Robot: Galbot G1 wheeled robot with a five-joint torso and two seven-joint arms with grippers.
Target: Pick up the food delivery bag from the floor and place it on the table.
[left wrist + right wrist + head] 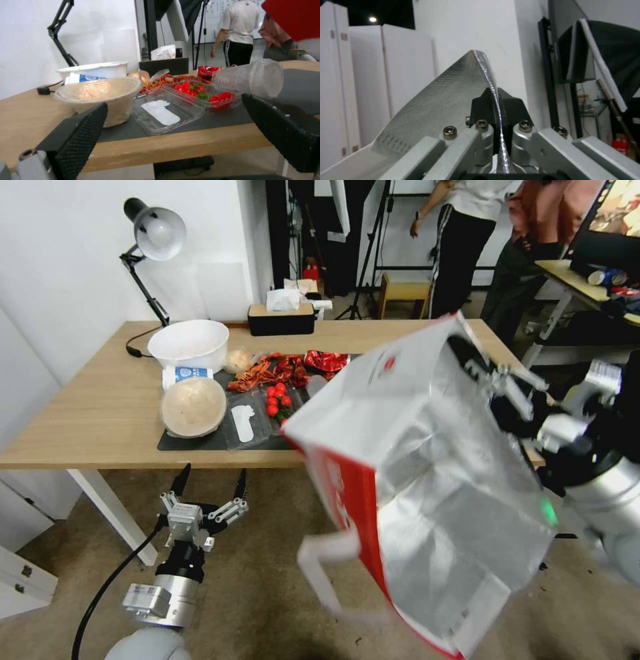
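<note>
The right gripper (496,110) is pinched tight on the rim of the food delivery bag (427,480), the foil-lined edge squeezed between its two black fingertips (513,107). In the head view this gripper (477,360) sits at the bag's upper right corner, off the table's right end, and the bag hangs from it tilted, clear of the floor (253,593), its open silver mouth turned toward the camera, its red side panel low and a white strap handle (327,573) dangling beneath. The bag's upper left corner overlaps the near middle part of the table (87,420), hiding the right part of the dark grey mat (200,441). A small red round logo (389,363) shows on the white face; its writing is too small to read. The left gripper (210,480) hovers low in front of the table's near edge, fingers spread wide and holding nothing. The mat's left and middle carry a white bowl (190,343), a covered bowl (193,407), a clear tray of cherry tomatoes (279,402) and a blue-labelled container (187,375), label unreadable; bare wood lies along the table's left side.
</note>
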